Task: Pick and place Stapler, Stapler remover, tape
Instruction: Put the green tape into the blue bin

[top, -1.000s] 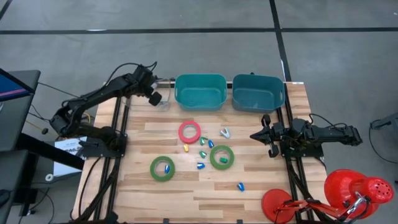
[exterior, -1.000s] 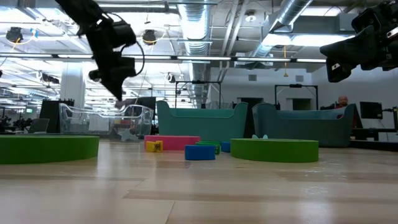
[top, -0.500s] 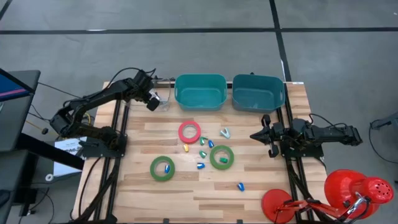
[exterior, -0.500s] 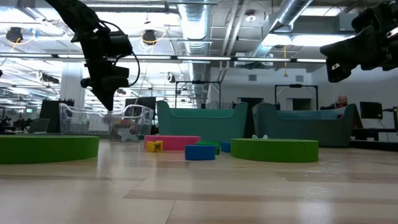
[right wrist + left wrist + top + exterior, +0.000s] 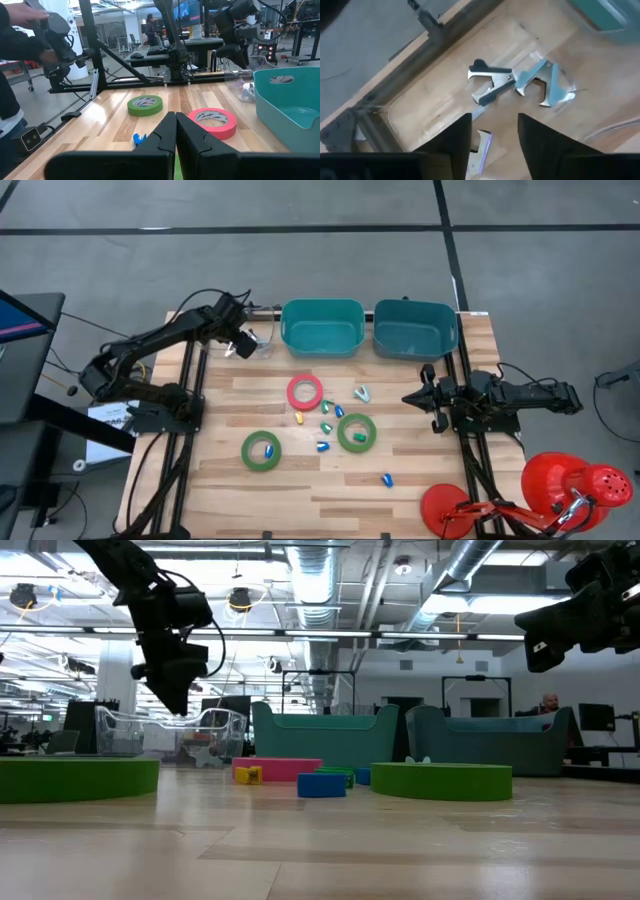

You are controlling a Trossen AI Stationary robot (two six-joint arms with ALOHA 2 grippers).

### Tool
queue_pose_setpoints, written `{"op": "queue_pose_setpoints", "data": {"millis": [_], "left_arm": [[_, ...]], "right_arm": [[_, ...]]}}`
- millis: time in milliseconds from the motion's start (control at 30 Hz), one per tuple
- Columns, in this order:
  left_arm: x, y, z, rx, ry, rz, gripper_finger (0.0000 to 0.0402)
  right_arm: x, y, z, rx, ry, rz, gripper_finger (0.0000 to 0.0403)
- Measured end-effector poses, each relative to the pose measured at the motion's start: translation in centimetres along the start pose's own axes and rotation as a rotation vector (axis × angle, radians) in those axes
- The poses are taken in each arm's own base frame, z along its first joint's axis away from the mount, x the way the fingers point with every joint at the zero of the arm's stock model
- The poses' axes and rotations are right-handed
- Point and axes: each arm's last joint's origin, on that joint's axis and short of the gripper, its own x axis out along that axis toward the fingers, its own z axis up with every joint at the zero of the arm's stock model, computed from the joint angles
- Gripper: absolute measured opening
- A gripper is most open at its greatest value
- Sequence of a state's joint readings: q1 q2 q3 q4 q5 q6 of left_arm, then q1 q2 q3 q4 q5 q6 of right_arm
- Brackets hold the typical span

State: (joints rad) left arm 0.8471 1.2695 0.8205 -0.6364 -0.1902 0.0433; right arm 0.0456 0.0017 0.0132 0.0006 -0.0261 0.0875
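The clear tray (image 5: 435,107) at the desk's (image 5: 330,490) far left corner holds three metal staple removers (image 5: 492,85), two lying flat end to end. The left hand (image 5: 492,132) hovers above them, fingers apart, empty. Two teal bins (image 5: 322,328) stand beside. The pink tape (image 5: 305,392) and two green tapes (image 5: 261,450) lie mid-desk. The right hand (image 5: 175,131) is clenched, empty.

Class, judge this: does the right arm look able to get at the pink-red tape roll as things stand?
Probably yes: the right gripper, shut, waits at the table's right edge, and only a small staple remover lies between it and the pink-red tape roll.
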Motion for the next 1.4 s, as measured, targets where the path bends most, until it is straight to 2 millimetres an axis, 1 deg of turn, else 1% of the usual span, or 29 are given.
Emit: {"op": "queue_pose_setpoints", "data": {"millis": [200,500,633,800,967,1100,1233,1400], "left_arm": [[-1.8,-0.6,0.0,0.021,-0.077,-0.049,0.0172],[-4.9,-1.5,-0.4,0.055,-0.206,-0.131,0.0176],[-5.8,-2.4,-0.6,0.087,-0.239,-0.214,0.0176],[-6.7,-3.9,-0.7,0.128,-0.262,-0.266,0.0176],[-8.1,-5.0,-0.1,0.173,-0.308,-0.306,0.0176],[-9.6,-5.9,0.5,0.209,-0.362,-0.345,0.0176],[-10.7,-6.9,0.8,0.251,-0.384,-0.375,0.0176],[-11.5,-7.8,1.8,0.276,-0.404,-0.396,0.0176]], "right_arm": [[0.0,0.0,0.0,0.000,0.000,0.000,0.0000],[0.0,0.0,0.0,0.000,0.000,-0.001,0.0000],[0.0,0.0,0.0,0.000,0.000,0.000,0.0000],[0.0,0.0,0.0,0.000,0.000,0.000,0.0000],[0.0,0.0,0.0,0.000,0.000,0.000,0.0000],[0.0,0.0,0.0,0.000,0.000,-0.001,0.0000],[0.0,0.0,0.0,0.000,0.000,0.000,0.0000],[0.0,0.0,0.0,0.000,0.000,-0.001,0.0000]]}}
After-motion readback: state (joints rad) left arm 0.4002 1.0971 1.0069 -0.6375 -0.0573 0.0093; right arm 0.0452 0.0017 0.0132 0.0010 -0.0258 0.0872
